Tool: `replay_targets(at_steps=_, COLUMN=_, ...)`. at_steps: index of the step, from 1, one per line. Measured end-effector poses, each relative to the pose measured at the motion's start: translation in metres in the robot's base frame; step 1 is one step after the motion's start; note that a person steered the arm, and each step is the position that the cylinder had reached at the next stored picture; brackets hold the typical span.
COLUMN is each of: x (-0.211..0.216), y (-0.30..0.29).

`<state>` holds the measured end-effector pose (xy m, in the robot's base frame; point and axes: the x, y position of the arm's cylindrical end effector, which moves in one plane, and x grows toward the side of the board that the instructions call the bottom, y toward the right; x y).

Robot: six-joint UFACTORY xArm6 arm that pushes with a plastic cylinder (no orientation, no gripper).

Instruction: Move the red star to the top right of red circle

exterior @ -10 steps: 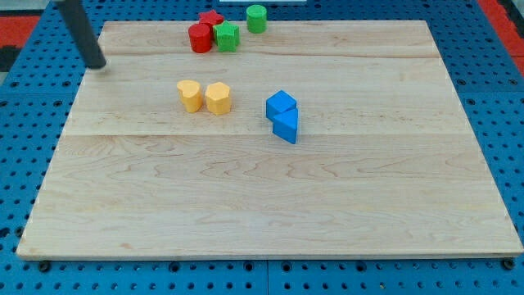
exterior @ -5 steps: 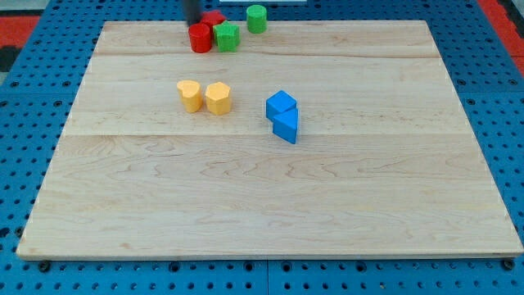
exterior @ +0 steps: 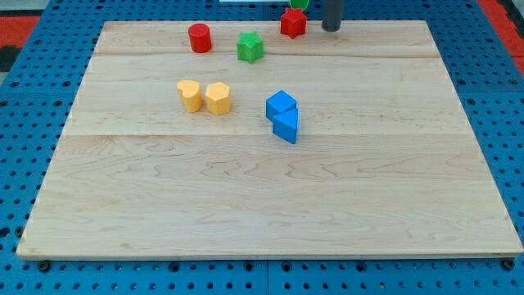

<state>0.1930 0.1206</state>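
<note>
Blue pegboard [exterior: 24,164] surrounds a pale wooden board [exterior: 270,205] that fills most of the view. Near the view's top edge, my tip [exterior: 331,29] rests just to the right of the red star [exterior: 294,23], close beside it; whether they touch is hard to tell. The arm has no gripper, only the dark rod, so there is nothing to open or close. The red star sits at the board's top edge, well to the right of the red circle [exterior: 200,38] and slightly higher in the view. A green block [exterior: 300,4] peeks in just above the star, cut off by the view's top. A green star [exterior: 250,47] lies between the red circle and the red star, a little lower. Two yellow blocks [exterior: 205,96] stand side by side below the red circle. Two blue blocks [exterior: 282,115] touch each other near the board's middle.
</note>
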Motion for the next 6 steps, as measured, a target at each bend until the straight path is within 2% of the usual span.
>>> replay_targets(at_steps=2, x=0.035, y=-0.165)
replay_targets(at_steps=3, x=0.023, y=-0.101)
replay_targets(at_steps=4, x=0.001, y=-0.097)
replay_targets(at_steps=5, x=0.009, y=-0.139)
replay_targets(at_steps=6, x=0.042, y=-0.185)
